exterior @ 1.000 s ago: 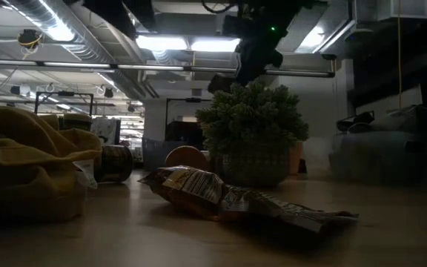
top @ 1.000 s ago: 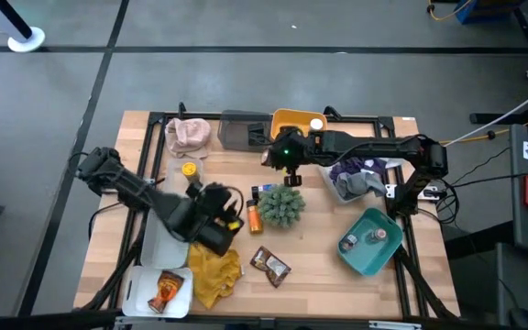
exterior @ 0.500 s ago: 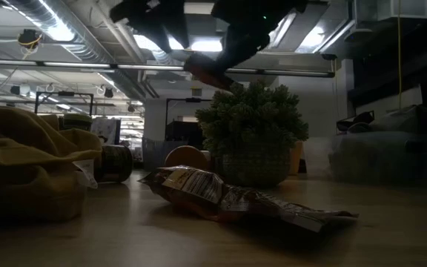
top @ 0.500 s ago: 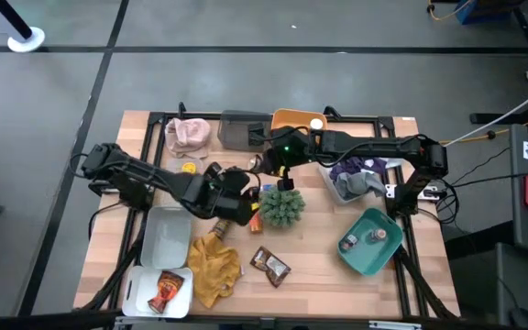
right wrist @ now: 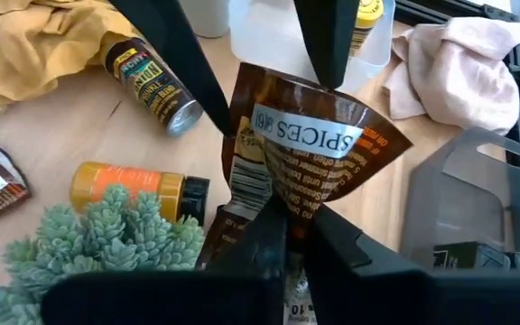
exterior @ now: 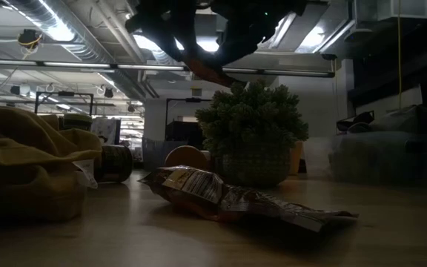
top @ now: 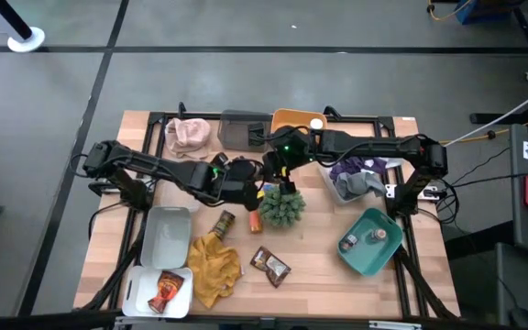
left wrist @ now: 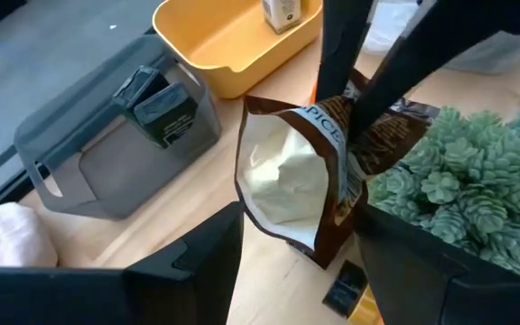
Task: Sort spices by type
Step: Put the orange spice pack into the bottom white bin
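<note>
Spice packet point(right wrist: 301, 167) pinched by the right gripper point(right wrist: 298, 219) above the table's middle, just beside the green plant ball point(top: 282, 206).
Glossy, light and floppy by the look of it, likely slippery; best taken at a flat sealed edge. The left gripper point(left wrist: 301, 236) hangs spread around it, not touching. Its open mouth shows a pale inside, and the low view shows only a silhouette.

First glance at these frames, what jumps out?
Both arms meet mid-table: the right gripper pinches a glossy brown spice packet in the air, while the open left gripper straddles it. Just beside them stands the green spiky plant ball, with a dark labelled jar lying on the wooden table by the mustard-yellow cloth.
</note>
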Tool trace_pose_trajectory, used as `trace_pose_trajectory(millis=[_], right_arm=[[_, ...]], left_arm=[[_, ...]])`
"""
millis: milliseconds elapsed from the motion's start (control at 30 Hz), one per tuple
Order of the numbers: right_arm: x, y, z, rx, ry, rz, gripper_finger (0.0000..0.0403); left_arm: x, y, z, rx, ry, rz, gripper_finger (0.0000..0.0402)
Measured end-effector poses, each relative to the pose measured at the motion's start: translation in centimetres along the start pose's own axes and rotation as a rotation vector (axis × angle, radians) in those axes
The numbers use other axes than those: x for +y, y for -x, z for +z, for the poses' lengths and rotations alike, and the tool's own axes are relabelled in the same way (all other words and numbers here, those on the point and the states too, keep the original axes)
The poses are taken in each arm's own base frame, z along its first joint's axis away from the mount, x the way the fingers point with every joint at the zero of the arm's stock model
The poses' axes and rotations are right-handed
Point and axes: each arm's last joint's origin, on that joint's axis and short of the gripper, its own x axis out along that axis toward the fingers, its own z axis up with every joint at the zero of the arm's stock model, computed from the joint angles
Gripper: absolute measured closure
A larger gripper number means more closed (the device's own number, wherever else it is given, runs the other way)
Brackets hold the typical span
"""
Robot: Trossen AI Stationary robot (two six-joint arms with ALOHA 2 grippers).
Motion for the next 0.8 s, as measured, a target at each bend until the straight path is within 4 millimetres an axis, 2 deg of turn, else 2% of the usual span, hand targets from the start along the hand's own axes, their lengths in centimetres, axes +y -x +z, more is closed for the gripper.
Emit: trace_pose_trajectory(millis=[267, 367, 500, 800], right_arm=[[0.04, 0.0, 0.0, -0.009, -0.001, 0.021, 0.0371], [0.07, -0.01, 0.0, -0.008, 0.0, 0.023, 0.0371], [0.06, -0.01, 0.01, -0.009, 0.0, 0.021, 0.0371], [0.05, -0.01, 0.04, -0.013, 0.001, 0.02, 0.037]], left_arm=[[0.34, -0.5, 0.48, 0.011, -0.056, -0.017, 0.0199], [0.42, -0.65, 0.64, 0.011, -0.077, -0.023, 0.0211], [0.54, -0.77, 0.78, 0.012, -0.082, -0.025, 0.0255], [0.46, -0.76, 0.86, 0.004, -0.119, -0.033, 0.0386]])
